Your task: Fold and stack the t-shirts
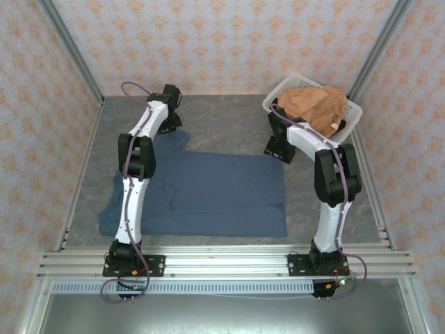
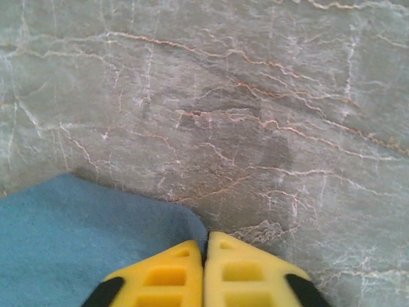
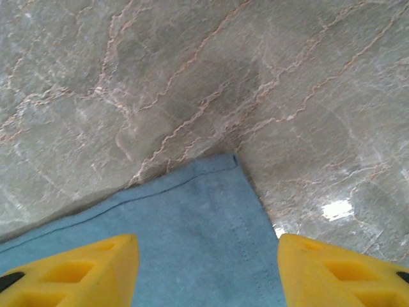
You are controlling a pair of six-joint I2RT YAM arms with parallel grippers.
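Left fingers [image 2: 169,272] closed at slate-blue t-shirt [image 1: 215,191] sleeve edge, catch uncertain | right fingers [image 3: 332,265] spread, straddling its far-right corner | cloth extends nearward from both

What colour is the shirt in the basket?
The shirt is orange-tan; the top view shows it best.

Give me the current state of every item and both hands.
blue t-shirt: spread flat on the table.
orange t-shirt: crumpled in the basket.
basket: upright, far right.
left hand: shut at the blue t-shirt's edge; pinch unclear.
right hand: open, straddling its corner.
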